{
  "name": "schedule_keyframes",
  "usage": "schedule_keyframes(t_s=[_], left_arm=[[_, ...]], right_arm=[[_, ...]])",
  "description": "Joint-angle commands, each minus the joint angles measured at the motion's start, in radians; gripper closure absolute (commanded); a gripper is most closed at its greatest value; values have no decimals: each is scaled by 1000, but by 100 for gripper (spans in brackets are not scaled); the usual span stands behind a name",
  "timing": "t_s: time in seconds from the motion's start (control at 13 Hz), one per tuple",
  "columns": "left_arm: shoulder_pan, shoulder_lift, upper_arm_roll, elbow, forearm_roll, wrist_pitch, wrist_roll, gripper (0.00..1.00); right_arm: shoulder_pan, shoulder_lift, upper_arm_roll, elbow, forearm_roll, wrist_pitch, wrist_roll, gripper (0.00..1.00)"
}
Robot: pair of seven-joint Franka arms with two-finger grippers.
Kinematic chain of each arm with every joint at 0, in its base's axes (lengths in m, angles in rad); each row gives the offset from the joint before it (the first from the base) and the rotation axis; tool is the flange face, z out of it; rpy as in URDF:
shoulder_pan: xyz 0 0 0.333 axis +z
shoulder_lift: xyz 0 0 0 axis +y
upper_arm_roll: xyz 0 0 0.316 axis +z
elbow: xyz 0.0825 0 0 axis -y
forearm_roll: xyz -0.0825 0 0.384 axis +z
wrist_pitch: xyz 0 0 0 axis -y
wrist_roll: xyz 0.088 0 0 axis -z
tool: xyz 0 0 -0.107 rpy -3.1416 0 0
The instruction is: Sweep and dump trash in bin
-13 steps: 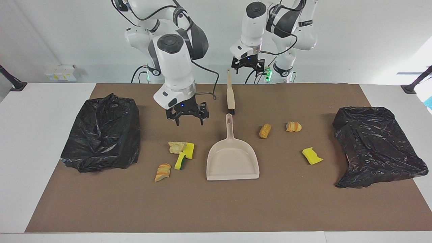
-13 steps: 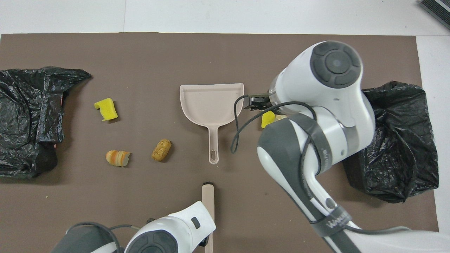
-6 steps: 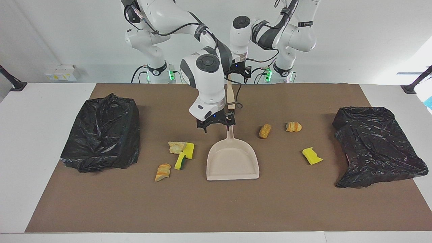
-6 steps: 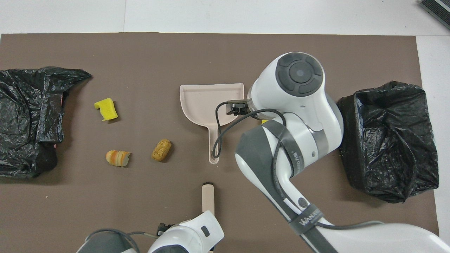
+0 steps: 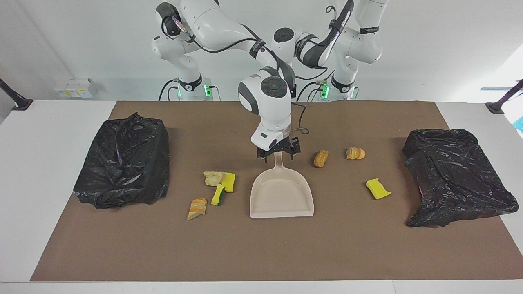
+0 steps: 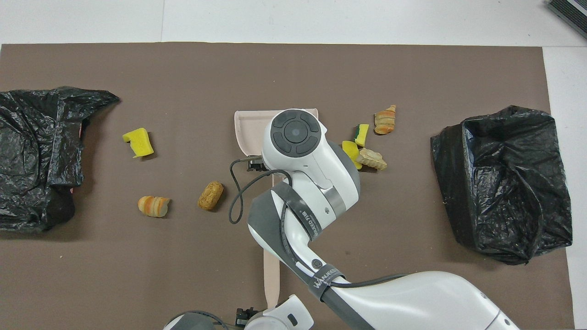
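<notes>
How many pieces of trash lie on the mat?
7. Four small yellow sponge and tan bread bits lie clustered toward the right arm's end; a brown roll, sliced bread and yellow sponge toward the left arm's.

Bright, even light from above; soft short shadows, sharp focus, no glare.

**Legible text**

One item only: a dark band (image 6: 321,280) around the right arm's (image 6: 412,293) forearm carries white capital lettering, seen in the overhead view. It appears to read "WANKEED", though the letters are uncertain. A second dark band (image 6: 305,220) higher on that arm bears white lettering too small to read.
</notes>
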Motion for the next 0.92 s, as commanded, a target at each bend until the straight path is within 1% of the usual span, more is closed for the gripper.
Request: schedule_keyframes(t_s=[0.0, 0.08, 0.31, 0.38, 0.46, 0.54, 0.69, 0.77, 0.85], left_arm=[[-40, -13, 17, -23, -13, 4, -39, 13], [-42, -15, 17, -23, -15, -4, -40, 20], [-45, -18, 17, -23, -21, -25, -39, 20], [-47, -20, 16, -23, -22, -25, -37, 20], [-50, -18, 16, -23, -25, -30, -40, 26], [-65, -16, 17, -26, -25, -30, -46, 31], [-68, -16, 17, -26, -25, -30, -78, 47], [-68, -18, 16, -26, -25, -33, -80, 63], [-68, -18, 17, -27, -25, -48, -80, 79]], right_arm=[[5, -31, 5, -82, 13, 48, 6, 0], [5, -42, 6, -104, 17, 51, 3, 0], [5, -74, 28, -167, 18, 68, 1, 0], [5, -82, 29, -181, 20, 71, -2, 5], [5, -88, 32, -194, 32, 74, -8, 10], [5, -88, 34, -198, 50, 76, -17, 13], [5, -96, 32, -208, 72, 74, -37, 24], [5, -100, 32, -219, 78, 76, -40, 28], [5, -106, 32, -230, 82, 76, -62, 36]])
